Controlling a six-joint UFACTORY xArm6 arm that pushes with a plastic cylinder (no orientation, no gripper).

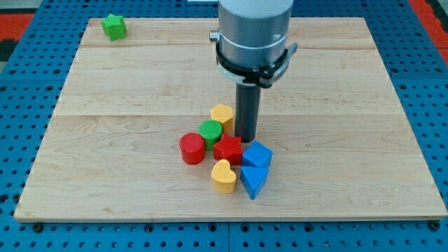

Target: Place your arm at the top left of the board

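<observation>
My tip (246, 136) rests on the wooden board (140, 105) near its middle, at the upper right edge of a cluster of blocks. It stands right of the yellow block (222, 115) and the green cylinder (210, 131), just above the red star (228, 149) and the blue cube (257, 154). A red cylinder (192, 148) lies at the cluster's left. A yellow heart (223, 176) and a blue triangular block (253, 181) lie at the view's bottom of the cluster. A green star (113, 26) sits alone at the board's top left corner.
The arm's grey body (253, 31) hangs over the board's top middle. A blue pegboard surface (28, 105) surrounds the board on all sides.
</observation>
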